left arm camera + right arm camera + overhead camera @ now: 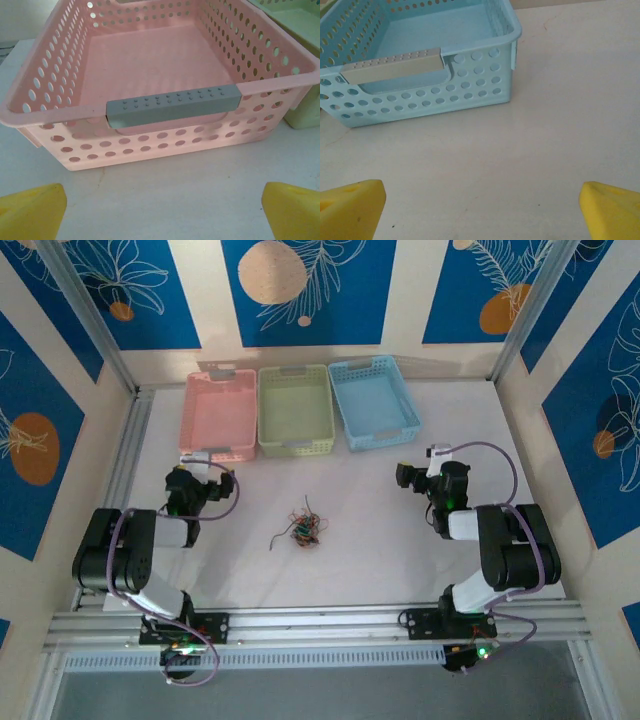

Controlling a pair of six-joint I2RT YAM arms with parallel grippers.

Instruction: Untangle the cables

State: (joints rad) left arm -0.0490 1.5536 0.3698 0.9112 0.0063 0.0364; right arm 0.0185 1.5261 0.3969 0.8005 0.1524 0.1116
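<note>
3 perforated plastic baskets stand in a row at the far side of the white surface (370, 550) in the top view: a pink rectangular plastic basket (221, 415), a pale green rectangular plastic basket (295, 410) just beside it, and a light blue rectangular plastic basket (373, 403). The top view also gives the place of the cables (305, 528). They are a small clump of thin dark, red, green and brown wires lying on the surface between the 2 arms, on the near side of the green basket and well apart from both arms. 1 dark strand trails off to the clump's left. How the strands cross inside the clump is too small to make out.

The left wrist view adds close detail. It shows the pink basket's hole-patterned wall, its grey studded handle (172, 104) and its smooth floor, with a corner of the green basket cut off at the right edge. The left gripper (164, 207) is spread wide. Its 2 yellow fingertips (30, 210) sit at the bottom corners, cropped by the frame, with surface between them.

The right wrist view shows the blue basket's near wall and its silver-grey handle (392, 65), and the basket's left end is cut off. The right gripper (482, 207) is likewise spread wide over the surface, its tips cropped at both corners.
</note>
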